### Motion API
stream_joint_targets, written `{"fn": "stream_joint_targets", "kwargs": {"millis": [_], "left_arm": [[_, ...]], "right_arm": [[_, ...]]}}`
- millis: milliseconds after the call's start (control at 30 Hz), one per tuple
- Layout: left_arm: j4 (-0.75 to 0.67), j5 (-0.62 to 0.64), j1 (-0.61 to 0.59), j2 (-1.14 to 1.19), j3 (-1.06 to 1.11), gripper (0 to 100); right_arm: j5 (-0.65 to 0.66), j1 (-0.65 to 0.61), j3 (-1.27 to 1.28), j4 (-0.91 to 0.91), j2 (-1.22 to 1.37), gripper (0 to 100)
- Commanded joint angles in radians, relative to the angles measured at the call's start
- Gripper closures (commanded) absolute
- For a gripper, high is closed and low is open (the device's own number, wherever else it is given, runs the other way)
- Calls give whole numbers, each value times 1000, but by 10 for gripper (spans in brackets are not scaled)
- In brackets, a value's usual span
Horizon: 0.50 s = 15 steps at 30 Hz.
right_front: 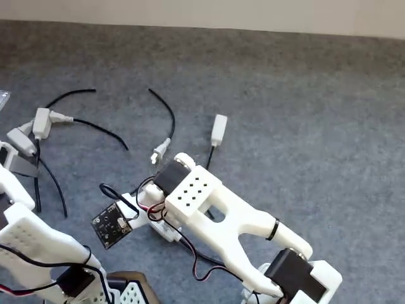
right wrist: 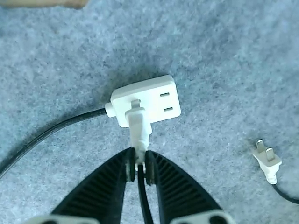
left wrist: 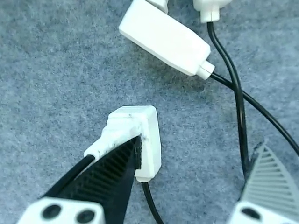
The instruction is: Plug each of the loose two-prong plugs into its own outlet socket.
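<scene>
Risk: socket (right wrist: 154, 91) unbraced, may skid if push goes off-axis, prongs could bend | R gripper (right wrist: 138, 161) pinched shut on plug (right wrist: 138, 128) at that socket | L gripper (left wrist: 198, 147) wide open, empty | loose plug (right_front: 159, 152) 8 o'clock of spare socket (right_front: 218, 130)

High camera looks down over table (right_front: 316, 95) — wrist cameras hover close; right one shares loose plug (right_front: 159, 152).

Shows a socket (left wrist: 150, 140) flat on carpet (left wrist: 51, 70), with a plug (left wrist: 117, 133) butted against one side and a black cord leaving one end. Shows the gripper (left wrist: 198, 149) spread wide: black finger (left wrist: 110, 179) touching plug and socket, grey finger (left wrist: 266, 182) well apart on the socket's other side. Shows, beyond the socket, a second socket (left wrist: 163, 39), with cords (left wrist: 238, 102) trailing back past the socket.
</scene>
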Motion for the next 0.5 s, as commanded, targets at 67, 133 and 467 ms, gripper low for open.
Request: {"fn": "stream_joint_targets", "kwargs": {"millis": [67, 133, 467], "left_arm": [[6, -6, -2, -10, -38, 641], [6, -6, -2, -10, -38, 641], [6, -6, -7, -10, -38, 640]], "right_arm": [[-9, -15, 15, -16, 31, 993], [-14, -16, 15, -35, 84, 993], [-58, -45, 15, -91, 193, 993]]}}
